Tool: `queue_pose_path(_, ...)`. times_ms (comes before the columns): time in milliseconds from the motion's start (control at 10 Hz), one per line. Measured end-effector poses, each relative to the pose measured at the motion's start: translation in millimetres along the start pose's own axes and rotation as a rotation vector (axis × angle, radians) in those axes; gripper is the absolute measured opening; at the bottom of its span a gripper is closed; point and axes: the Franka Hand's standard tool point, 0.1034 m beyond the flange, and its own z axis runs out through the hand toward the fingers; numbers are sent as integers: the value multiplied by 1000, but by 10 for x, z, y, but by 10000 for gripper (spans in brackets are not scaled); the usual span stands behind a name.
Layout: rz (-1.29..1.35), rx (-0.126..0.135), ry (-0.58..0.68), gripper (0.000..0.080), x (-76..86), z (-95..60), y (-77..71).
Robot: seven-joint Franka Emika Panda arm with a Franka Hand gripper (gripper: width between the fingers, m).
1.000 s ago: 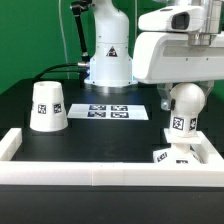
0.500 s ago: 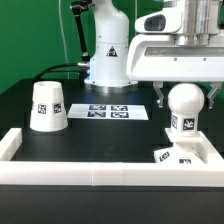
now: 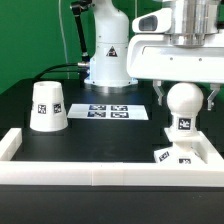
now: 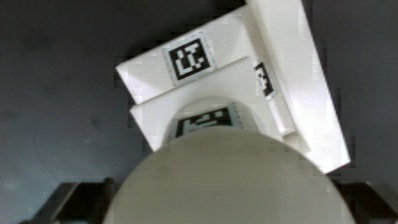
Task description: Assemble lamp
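Observation:
The rounded white bulb [image 3: 184, 103] stands upright on the low angular base [image 3: 172, 155] at the exterior view's right, inside the fence corner. My gripper [image 3: 185, 97] hangs straight over it and is closed on it. One dark finger sits on each side of the bulb's globe, pressed against it. In the wrist view the bulb [image 4: 222, 185] fills the foreground between the two fingers [image 4: 80, 200]. The tagged base [image 4: 214, 70] lies beyond it. The tapered shade [image 3: 47, 106] stands alone, wide end down, at the exterior view's left.
A white fence [image 3: 100, 175] borders the black table along the front and both sides. The marker board [image 3: 110, 111] lies flat mid-table. The arm's white pedestal [image 3: 108, 50] rises behind it, with a cable running off to the left.
The hand has turned the bulb and squared up over it, so both fingers now show beside the globe. Bulb, base and shade have stayed where they were.

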Motion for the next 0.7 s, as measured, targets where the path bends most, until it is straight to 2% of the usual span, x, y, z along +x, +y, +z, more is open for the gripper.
queue_pose_path(400,256,7,-11,579,-10,12,17)
queue_pose_path(700,556,34,-44,579,-26,11,-1)
